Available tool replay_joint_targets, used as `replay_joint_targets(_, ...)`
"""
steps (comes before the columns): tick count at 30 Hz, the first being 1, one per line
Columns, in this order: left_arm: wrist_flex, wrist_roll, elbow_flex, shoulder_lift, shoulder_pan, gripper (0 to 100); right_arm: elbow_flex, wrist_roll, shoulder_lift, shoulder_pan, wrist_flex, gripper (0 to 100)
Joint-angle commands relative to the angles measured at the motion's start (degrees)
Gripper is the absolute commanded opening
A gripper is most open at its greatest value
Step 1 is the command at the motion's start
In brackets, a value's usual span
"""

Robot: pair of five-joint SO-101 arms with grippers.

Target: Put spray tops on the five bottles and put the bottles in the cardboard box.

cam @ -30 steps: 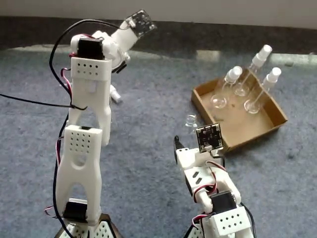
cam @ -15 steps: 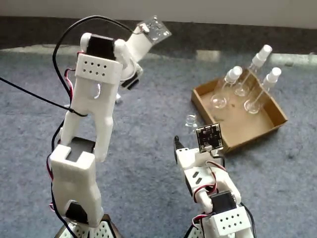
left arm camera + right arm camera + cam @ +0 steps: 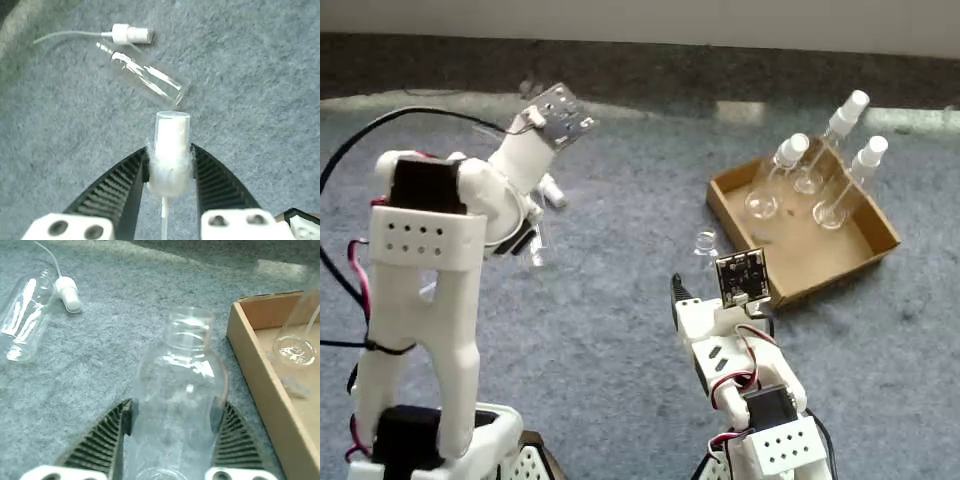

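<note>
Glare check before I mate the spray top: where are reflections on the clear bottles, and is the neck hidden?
Left wrist view: bright streaks run along the lying bottle; the spray top in the left gripper is evenly lit. Right wrist view: small highlights on the held bottle in the right gripper, neck rim visible. High view: a light band crosses the table at its far edge.

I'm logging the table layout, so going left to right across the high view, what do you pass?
left arm's upright link → loose spray top → open bottle → cardboard box
</note>
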State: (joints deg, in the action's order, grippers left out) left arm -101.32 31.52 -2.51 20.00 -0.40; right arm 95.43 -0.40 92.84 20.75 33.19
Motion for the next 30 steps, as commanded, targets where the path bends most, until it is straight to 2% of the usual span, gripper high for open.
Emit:
replay_joint_targets(1, 5.80, -0.53, 12.09, 7.78, -8.48, 0, -0.04, 0.09, 1.01, 0.40, -1.98, 12.6)
replay_joint_targets(4, 13.98, -0.53, 22.99, 10.15, -13.14, 0, -0.04, 0.09, 1.01, 0.40, -1.98, 12.6)
replay_joint_targets(8, 26.37, -0.53, 37.14, 12.88, -15.87, 0, -0.04, 0.09, 1.01, 0.40, -1.98, 12.6)
replay_joint_targets(15, 49.93, -0.53, 58.33, 15.43, -15.96, 0, -0.04, 0.09, 1.01, 0.40, -1.98, 12.6)
replay_joint_targets(19, 63.30, -0.62, 66.07, 15.34, -15.96, 0, -0.04, 0.09, 1.01, 0.40, -1.98, 12.6)
replay_joint_targets(21, 67.08, -2.29, 68.18, 15.25, -15.96, 0, -0.04, 0.09, 1.01, 0.40, -1.98, 12.6)
replay_joint_targets(25, 69.01, -12.57, 68.88, 15.25, -16.40, 1, -0.04, 0.09, 1.01, 0.40, -1.98, 12.6)
replay_joint_targets(30, 69.10, -18.11, 69.41, 15.25, -16.48, 12, -0.04, 0.09, 1.01, 0.40, -1.98, 12.6)
